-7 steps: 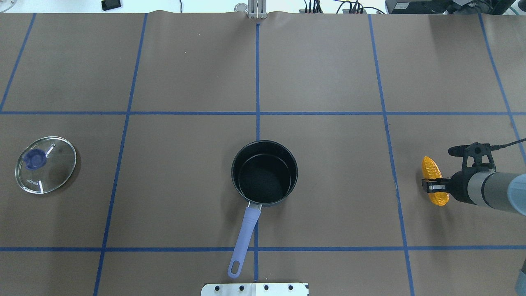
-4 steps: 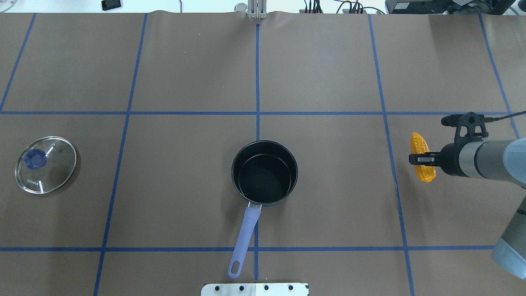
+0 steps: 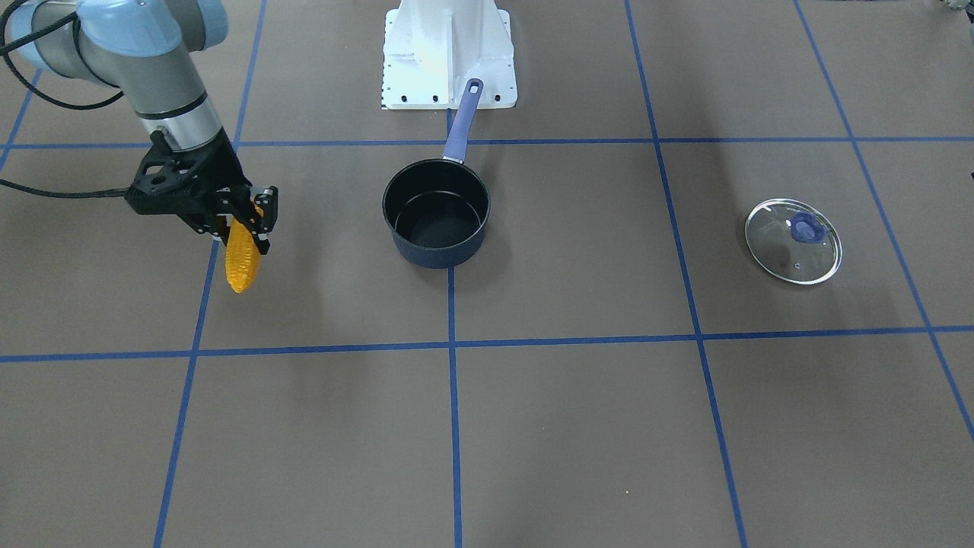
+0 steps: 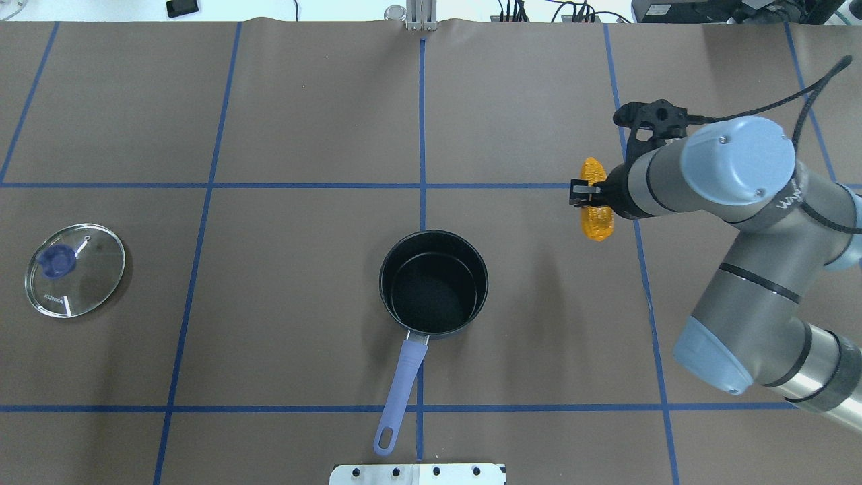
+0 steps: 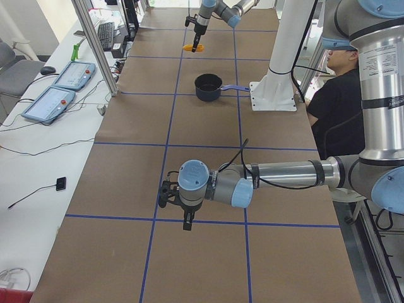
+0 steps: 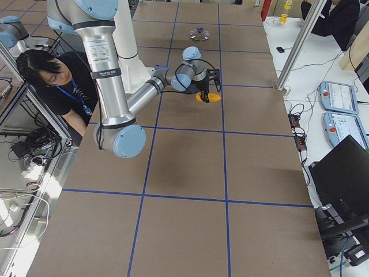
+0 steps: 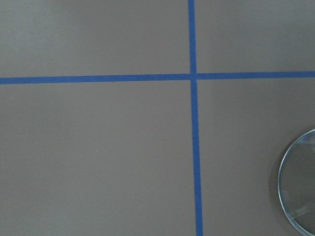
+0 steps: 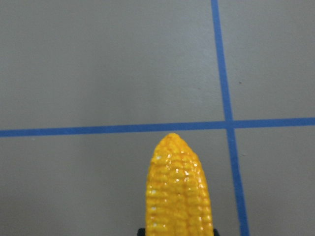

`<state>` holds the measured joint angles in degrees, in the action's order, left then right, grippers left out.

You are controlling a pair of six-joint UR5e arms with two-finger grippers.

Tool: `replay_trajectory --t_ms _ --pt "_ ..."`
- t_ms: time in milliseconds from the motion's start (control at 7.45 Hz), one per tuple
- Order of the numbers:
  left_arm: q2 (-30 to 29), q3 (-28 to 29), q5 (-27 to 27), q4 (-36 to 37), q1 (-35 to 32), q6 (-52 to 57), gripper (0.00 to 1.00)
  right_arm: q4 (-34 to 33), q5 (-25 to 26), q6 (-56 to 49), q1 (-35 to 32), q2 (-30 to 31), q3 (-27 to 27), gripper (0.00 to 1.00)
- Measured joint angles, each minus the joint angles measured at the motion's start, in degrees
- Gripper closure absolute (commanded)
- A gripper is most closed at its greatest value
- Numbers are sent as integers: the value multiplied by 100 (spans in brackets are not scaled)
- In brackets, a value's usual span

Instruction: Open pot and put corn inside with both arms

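Brown table (image 4: 303, 121), pot (image 4: 433, 283) uncovered, R gripper (image 3: 243, 221) clamped on corn (image 3: 243, 266), L gripper (image 5: 187, 222) state can't tell

the brown table (image 4: 303, 121), gridded with blue tape (image 4: 422, 135), carries the open pot (image 4: 431, 289) and, well apart, a glass lid (image 4: 74, 271).

The lid (image 7: 301, 189) runs off the edge — the left end effector (image 5: 187, 224) is too small to judge.
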<state>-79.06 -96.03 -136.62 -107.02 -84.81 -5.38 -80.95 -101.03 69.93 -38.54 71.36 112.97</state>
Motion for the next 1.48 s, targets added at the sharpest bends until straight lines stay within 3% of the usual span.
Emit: replay_trajectory --t_ms 134,403,537,671,805,1208,1477 --pt "24 -47 3 2 156 1 1 -389 141 296 249 -461 1 100" --pt "56 -70 4 -2 229 1 1 -800 918 1054 1123 -1109 -102 100" --pt "77 -75 4 -5 231 1 2 -850 1338 1386 1568 -1357 -257 70" --pt "105 -79 4 -11 230 0 1 -857 1668 1636 1920 -1590 -479 11" --pt "123 -80 4 -16 226 -4 1 -846 1870 1755 2121 -1759 -692 0" --pt "172 -82 4 -26 211 -2 2 -843 2001 1692 2173 -1886 -881 0" --pt "209 -88 -5 -45 193 -4 1 -862 1825 1447 1874 -1931 -870 0"
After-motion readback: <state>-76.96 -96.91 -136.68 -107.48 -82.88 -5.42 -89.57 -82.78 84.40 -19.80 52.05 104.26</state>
